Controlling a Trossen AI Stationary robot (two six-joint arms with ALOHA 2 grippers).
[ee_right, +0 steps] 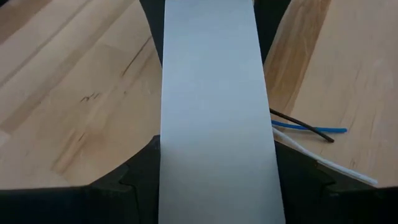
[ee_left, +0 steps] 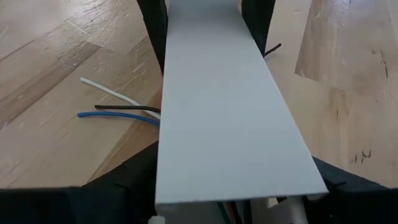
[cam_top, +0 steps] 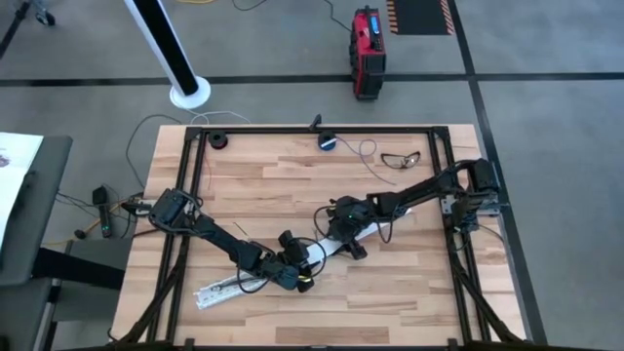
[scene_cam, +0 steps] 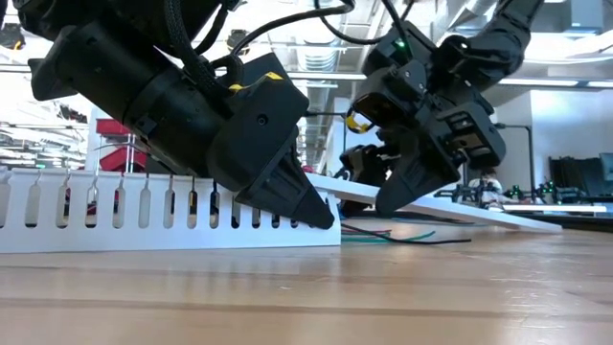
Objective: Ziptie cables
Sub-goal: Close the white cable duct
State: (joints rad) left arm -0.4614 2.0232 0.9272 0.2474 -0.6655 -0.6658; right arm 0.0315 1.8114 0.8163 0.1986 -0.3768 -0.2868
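Two grippers — left [cam_top: 300, 280], right [cam_top: 336, 226] — jaws clamp one white strip [ee_left: 224, 118] close together.

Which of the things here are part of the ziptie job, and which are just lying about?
Job:
- cables, loose on the table beside the flat strip
- left gripper and right gripper, both holding the flat strip rather than the cables
- slotted strip

Lying about:
- glasses
- round device
- red case, on the floor
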